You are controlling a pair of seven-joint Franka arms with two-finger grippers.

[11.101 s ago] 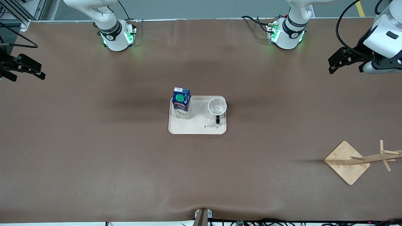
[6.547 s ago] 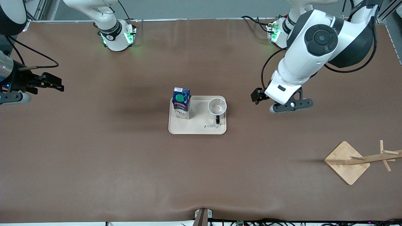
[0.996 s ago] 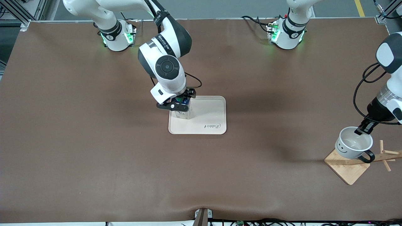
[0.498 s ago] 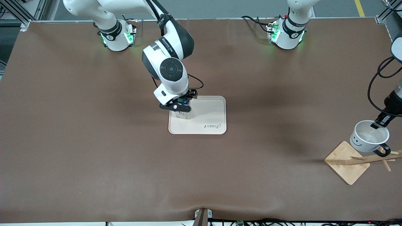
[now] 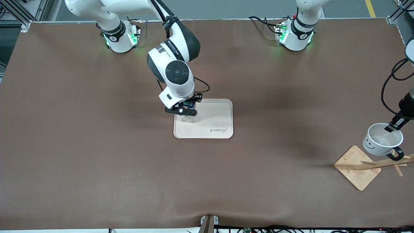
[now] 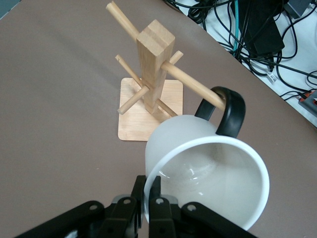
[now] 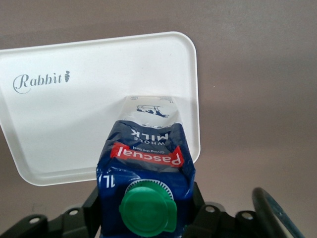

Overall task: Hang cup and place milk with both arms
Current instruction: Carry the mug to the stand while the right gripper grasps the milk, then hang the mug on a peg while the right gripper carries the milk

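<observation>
White enamel-look cup [image 5: 382, 143] with a black smiley face hangs pinched by its rim in the left hand [image 5: 395, 124], its black loop handle [image 6: 227, 110] threaded on a peg of the wooden cup tree [image 5: 372, 165] near the surface's [image 5: 97, 161] left-arm edge. Mid-surface, the right hand [image 5: 187, 107] clamps the dark-blue, green-capped milk carton [image 7: 146, 173] on a cream rectangular tray [image 5: 216, 119].
</observation>
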